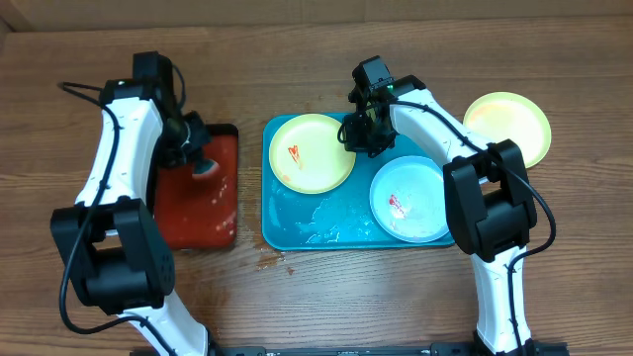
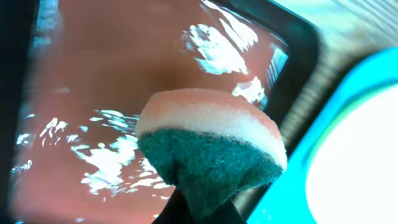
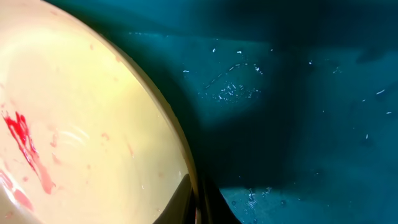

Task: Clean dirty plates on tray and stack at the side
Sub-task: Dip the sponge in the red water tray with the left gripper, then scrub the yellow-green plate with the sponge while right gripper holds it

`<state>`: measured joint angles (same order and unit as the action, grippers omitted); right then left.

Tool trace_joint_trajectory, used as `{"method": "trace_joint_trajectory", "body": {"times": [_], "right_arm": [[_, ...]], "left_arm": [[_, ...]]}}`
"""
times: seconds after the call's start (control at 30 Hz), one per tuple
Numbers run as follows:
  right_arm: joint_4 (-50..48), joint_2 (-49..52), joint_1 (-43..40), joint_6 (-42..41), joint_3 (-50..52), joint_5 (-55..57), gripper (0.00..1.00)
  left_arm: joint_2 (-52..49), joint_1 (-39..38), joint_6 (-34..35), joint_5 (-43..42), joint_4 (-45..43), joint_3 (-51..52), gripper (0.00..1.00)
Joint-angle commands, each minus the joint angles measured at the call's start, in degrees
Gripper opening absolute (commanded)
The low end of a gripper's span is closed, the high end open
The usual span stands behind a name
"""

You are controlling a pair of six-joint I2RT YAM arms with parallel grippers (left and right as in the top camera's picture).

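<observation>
Under my right gripper (image 1: 361, 136) sits the big turquoise tray (image 1: 297, 225); under my left gripper (image 1: 204, 162), the smaller red tray (image 1: 198, 213), probably there to catch drips. Right one's clamped on the rim of the yellow-green plate (image 1: 309, 153), I'd guess to pin it for scrubbing. Blue-white plate (image 1: 407, 198) sits just beside it on the tray, a third plate (image 1: 507, 125) off-tray beyond. Left one's squeezed tight on the sponge (image 2: 211, 149).

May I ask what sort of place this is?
Likely a robotics lab bench staged for dishwashing: two robot arms at a wooden table, smeared plates on a turquoise tray, and a sponge over a red tray.
</observation>
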<state>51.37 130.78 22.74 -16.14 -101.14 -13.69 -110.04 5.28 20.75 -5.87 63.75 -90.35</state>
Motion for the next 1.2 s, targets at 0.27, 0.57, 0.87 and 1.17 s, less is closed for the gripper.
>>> {"method": "trace_joint_trajectory", "body": {"times": [0.27,0.57,0.87,1.17], "right_arm": [[0.85,1.09,-0.17,-5.38,1.51,-0.02,0.04],[1.64,1.09,-0.20,-6.64,1.51,0.09,0.04],[1.14,1.09,-0.20,-7.04,1.49,1.20,0.04],[3.17,-0.07,-0.20,-8.39,0.94,5.86,0.04]], "left_arm": [[0.61,-15.37,-0.22,-5.53,-8.52,-0.02,0.04],[-2.29,-24.11,7.78,0.46,-17.73,1.05,0.04],[-10.64,-26.47,9.68,0.63,-22.86,1.05,0.04],[-15.43,-25.92,9.49,12.61,-19.04,0.70,0.04]]}}
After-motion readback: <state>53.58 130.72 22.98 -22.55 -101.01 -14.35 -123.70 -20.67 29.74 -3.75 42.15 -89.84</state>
